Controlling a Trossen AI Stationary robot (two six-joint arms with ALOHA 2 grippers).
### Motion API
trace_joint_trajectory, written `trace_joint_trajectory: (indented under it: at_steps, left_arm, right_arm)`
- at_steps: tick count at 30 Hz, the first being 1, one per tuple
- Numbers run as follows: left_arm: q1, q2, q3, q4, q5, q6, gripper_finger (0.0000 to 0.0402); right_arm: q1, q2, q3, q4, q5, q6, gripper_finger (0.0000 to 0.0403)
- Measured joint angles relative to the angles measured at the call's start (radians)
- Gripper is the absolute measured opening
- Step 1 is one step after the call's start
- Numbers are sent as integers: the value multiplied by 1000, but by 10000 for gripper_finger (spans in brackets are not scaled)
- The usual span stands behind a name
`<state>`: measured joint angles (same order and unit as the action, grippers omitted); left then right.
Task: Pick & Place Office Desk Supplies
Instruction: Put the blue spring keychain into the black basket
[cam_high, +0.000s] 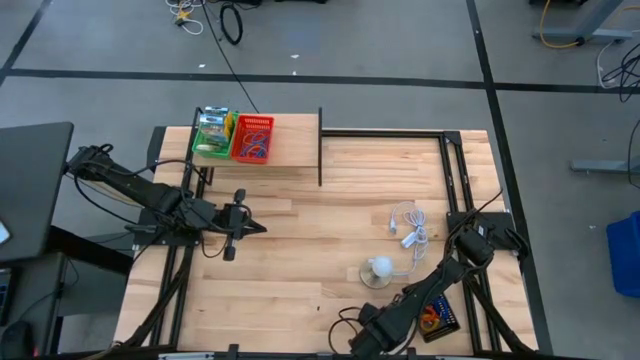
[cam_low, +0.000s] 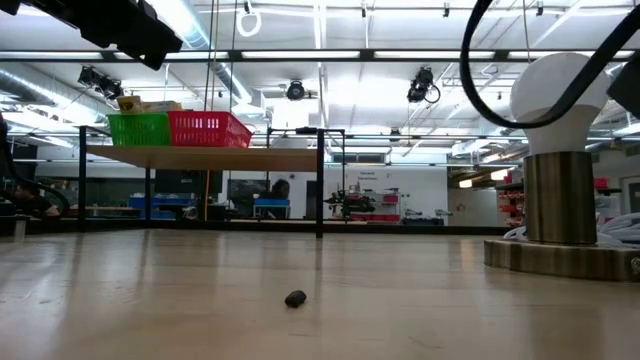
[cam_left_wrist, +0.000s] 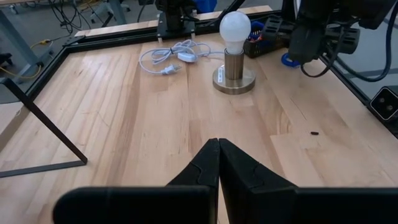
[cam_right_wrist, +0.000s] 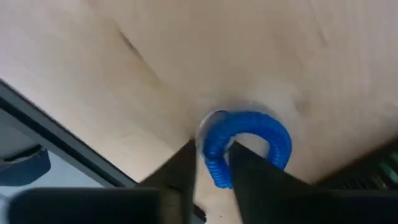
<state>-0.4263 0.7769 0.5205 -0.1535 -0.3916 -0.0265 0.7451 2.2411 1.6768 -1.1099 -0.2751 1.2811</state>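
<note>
1. The right gripper (cam_right_wrist: 211, 163) is low over the table (cam_high: 300, 250) at its near edge, right of the middle; in the high view its arm reaches down past the lamp (cam_high: 378, 270) toward that edge.
2. In the right wrist view a blue loop (cam_right_wrist: 245, 146) lies on the wood directly at the fingertips. One end of the loop sits in the narrow gap between the two fingers (cam_right_wrist: 180, 171), and the rest curves out past the tips and around one finger's side.
3. The right jaws are drawn in close on that end of the loop, still closing on it; the loop also looks to rest on the table.
4. The left gripper (cam_high: 236, 226) hangs over the left half of the table, well apart from the lamp and from the right gripper. In the left wrist view its fingers (cam_left_wrist: 205, 168) are pressed together, clenched on nothing.
5. On a raised shelf (cam_high: 290, 150) at the far left stand a green basket (cam_high: 212, 135) and a red basket (cam_high: 252, 138), side by side and touching. The red one holds several small coloured loops (cam_high: 254, 150); the green one holds printed packets (cam_high: 212, 128).
6. The lamp, with a white bulb on a round base, stands right of centre, its white cord (cam_high: 408, 228) coiled just beyond it.
7. A black basket (cam_high: 438, 316) with orange and other coloured bits inside sits by the right arm near the right edge.
8. A small dark speck (cam_low: 295, 298) lies alone on the bare wood in the low view; what it is cannot be told.
</note>
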Motion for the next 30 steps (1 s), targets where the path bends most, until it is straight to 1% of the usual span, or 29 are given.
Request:
trace_joint_trajectory:
  at_steps: [3, 4, 5, 8, 13, 16, 22, 27, 30]
  left_arm:
    - [0, 0, 0, 0, 0, 0, 9]
    - [0, 0, 0, 0, 0, 1, 9]
    - [0, 0, 0, 0, 0, 1, 9]
    - [0, 0, 0, 0, 0, 8, 9]
    - [0, 0, 0, 1, 0, 11, 9]
    - [0, 0, 0, 1, 0, 14, 9]
    - [0, 0, 0, 1, 0, 16, 9]
    - [0, 0, 0, 1, 0, 16, 9]
    - [0, 0, 0, 1, 0, 16, 9]
  right_arm:
    - [1, -1, 1, 22, 5, -27, 36]
    - [3, 0, 8, 22, 8, -46, 21]
    - [5, 1, 15, 22, 17, -58, 16]
    - [5, 3, 32, 28, 43, -58, 16]
    - [3, 4, 94, -66, 65, -66, 7]
    - [4, 4, 155, -165, 73, -67, 4]
    - [4, 4, 303, -460, 77, -70, 4]
    - [2, -26, 318, -463, 75, -83, 4]
    - [2, -35, 289, -459, 62, -74, 4]
